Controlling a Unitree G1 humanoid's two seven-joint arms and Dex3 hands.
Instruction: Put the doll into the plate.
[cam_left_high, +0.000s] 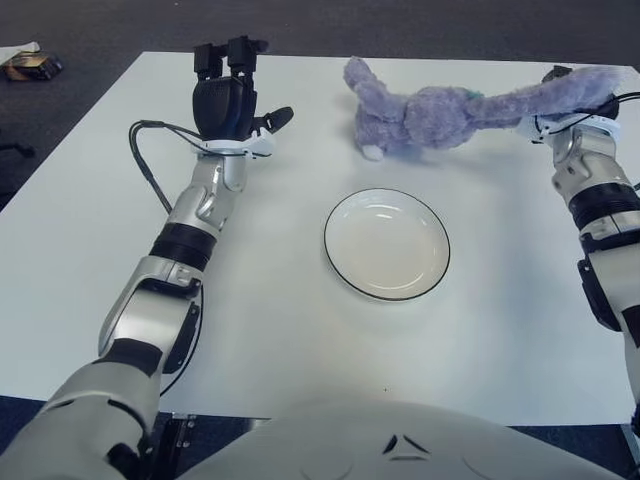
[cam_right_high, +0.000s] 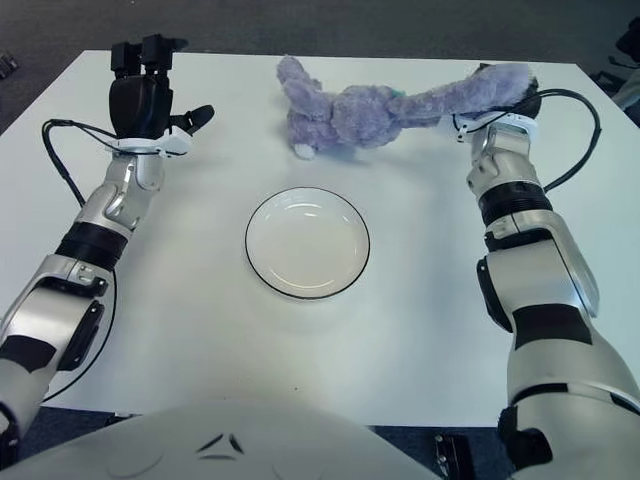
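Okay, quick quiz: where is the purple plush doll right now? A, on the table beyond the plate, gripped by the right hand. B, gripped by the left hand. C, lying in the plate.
A: the purple plush doll lies beyond the empty plate, one end in the right hand.
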